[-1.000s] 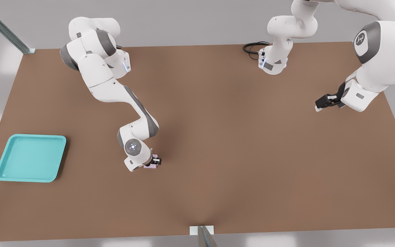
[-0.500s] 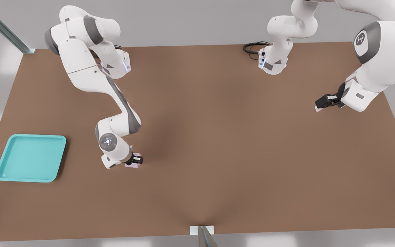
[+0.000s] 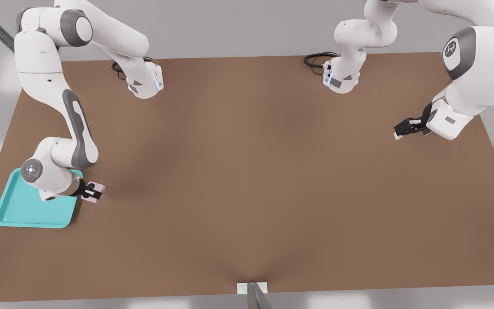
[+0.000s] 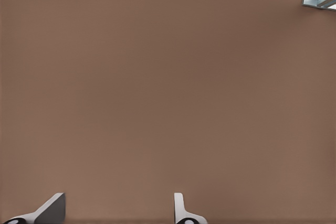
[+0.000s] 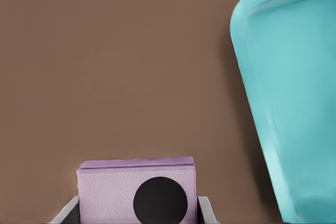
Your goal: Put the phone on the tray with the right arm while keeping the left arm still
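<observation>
The pale-pink phone [image 3: 95,192] hangs just above the brown table, a little to the front view's right of the teal tray [image 3: 19,210]. My gripper [image 3: 91,191] is shut on it, with the wrist over the tray's right edge. In the right wrist view the phone [image 5: 113,190] shows a round black lens between my fingertips [image 5: 67,212], and the tray [image 5: 294,93] lies beside it, apart from the phone. The phone is beside the tray, not over it.
The brown table [image 3: 247,180] stretches out to the front view's right. A black cable [image 3: 315,58] coils at the far edge by an arm base. A small metal bracket [image 3: 253,289] sits at the near edge.
My arm has swung toward the front view's left, carrying the phone from the table's middle-left to the tray's right edge. The grip on the phone has stayed shut.
</observation>
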`<state>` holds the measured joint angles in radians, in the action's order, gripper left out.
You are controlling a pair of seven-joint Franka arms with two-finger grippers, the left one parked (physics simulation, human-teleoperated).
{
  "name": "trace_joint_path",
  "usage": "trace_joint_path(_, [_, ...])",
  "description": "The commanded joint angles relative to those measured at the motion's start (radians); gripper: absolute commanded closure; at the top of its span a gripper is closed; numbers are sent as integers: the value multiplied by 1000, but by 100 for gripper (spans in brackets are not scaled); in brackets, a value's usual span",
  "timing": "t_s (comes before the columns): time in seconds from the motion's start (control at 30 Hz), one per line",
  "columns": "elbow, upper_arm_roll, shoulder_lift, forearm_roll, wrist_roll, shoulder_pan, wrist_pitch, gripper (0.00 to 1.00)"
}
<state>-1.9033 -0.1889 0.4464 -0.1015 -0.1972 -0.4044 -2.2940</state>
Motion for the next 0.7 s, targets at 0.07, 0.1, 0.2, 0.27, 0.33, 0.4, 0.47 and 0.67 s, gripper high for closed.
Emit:
trace_joint_path(0.07, [47, 0, 29, -6, 739, -123, 33, 26])
trace_joint_path(0.1, [73, 8, 47, -6, 791, -146, 33, 26])
trace_joint_path(0.2, [202, 11, 123, -6, 944, -214, 91, 26])
trace_joint_path(0.27, [277, 16, 179, -3, 1024, -240, 94, 26])
trace_joint_path(0.33, [305, 19, 213, -3, 1061, -254, 93, 26])
trace_joint_path(0.4, [345, 39, 253, -4, 1073, -258, 94, 26])
trace_joint_path(0.47, [346, 40, 255, -6, 1070, -258, 114, 0])
trace_joint_path(0.67, [346, 11, 183, -3, 1020, -238, 185, 0])
